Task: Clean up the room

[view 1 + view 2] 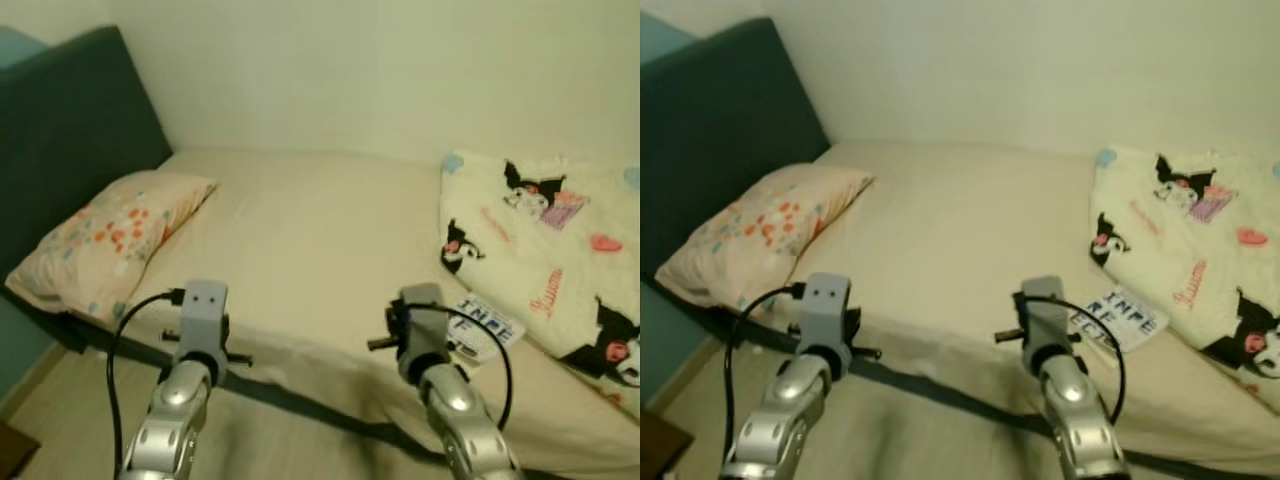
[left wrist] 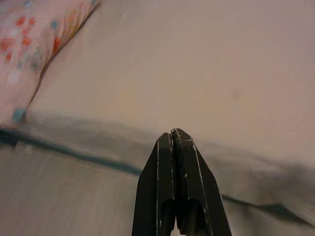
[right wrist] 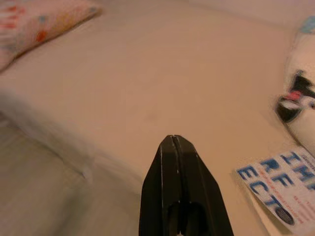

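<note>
**Both jaws shut, bed not yet touched**

Pressed closed and empty on the left gripper (image 2: 173, 135) and on the right gripper (image 3: 172, 140) — poised over the near edge of the bed (image 1: 310, 250), probably for an approach. Just beyond the right gripper, lying flat on the bed: a booklet (image 1: 1118, 318) with blue lettering, half tucked against the cartoon-print blanket (image 1: 545, 250). At the bed's head end, a floral pillow (image 1: 110, 240) — likely already in place.
</note>
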Controlling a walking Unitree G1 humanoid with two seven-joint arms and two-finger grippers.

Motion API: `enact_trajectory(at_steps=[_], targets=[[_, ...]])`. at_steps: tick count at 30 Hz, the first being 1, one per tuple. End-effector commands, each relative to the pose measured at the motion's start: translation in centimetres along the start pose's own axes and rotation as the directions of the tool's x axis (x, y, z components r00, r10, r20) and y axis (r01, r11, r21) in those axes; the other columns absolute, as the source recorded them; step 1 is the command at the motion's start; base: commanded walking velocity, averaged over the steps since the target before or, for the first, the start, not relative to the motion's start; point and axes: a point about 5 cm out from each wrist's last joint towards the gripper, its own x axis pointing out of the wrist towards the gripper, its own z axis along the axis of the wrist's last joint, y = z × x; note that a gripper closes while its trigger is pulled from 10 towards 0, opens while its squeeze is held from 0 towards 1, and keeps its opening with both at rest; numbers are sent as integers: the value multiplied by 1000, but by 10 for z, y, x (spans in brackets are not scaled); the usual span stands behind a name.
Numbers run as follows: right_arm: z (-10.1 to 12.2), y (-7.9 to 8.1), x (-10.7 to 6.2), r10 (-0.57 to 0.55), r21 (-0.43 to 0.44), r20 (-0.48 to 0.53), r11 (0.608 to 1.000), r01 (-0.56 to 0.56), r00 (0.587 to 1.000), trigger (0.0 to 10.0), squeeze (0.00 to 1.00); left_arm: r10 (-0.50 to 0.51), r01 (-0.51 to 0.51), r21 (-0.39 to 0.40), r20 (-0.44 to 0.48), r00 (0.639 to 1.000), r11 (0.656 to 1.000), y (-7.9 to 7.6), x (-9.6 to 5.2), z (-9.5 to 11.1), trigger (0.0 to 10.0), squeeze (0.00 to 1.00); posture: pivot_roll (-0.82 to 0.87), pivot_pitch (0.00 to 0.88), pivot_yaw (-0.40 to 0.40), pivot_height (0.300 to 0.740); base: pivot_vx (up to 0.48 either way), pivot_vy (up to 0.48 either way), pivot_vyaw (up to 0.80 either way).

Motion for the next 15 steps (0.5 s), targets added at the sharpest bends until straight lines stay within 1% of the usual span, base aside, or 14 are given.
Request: enact_trajectory(at_steps=[1,9,10,11,12,15], targets=[[-4,4,-1,10,8,-16,1000,-10,1000,10000,0,9,-8,9,-35,999,1000,3,-1,-8,10000,0,-86,93,58,740,0,-480,800],[-4,2,-2,-2,8,-16,1000,2,1000,10000,0,9,-8,10,-41,999,1000,3,-2,-8,10000,0,-88,93,60,740,0,-480,800],[-4,1,-2,-15,27,-14,999,16,1000,10000,0,1,-1,1,-61,998,1000,3,-1,-10,10000,0,-88,93,60,740,0,0,0],[-4,1,-2,-15,27,-14,999,16,1000,10000,0,1,-1,1,-61,998,1000,3,-1,-10,10000,0,-88,93,60,740,0,0,0],[-4,1,-2,-13,24,-10,1000,13,1000,10000,0,-18,18,1,-68,997,1000,2,-1,-12,10000,0,-91,91,64,740,0,356,0],[-4,1,-3,-12,27,-7,1000,12,1000,10000,0,-19,21,22,-81,997,1000,2,-1,-13,10000,0,-91,89,65,740,0,480,0]])
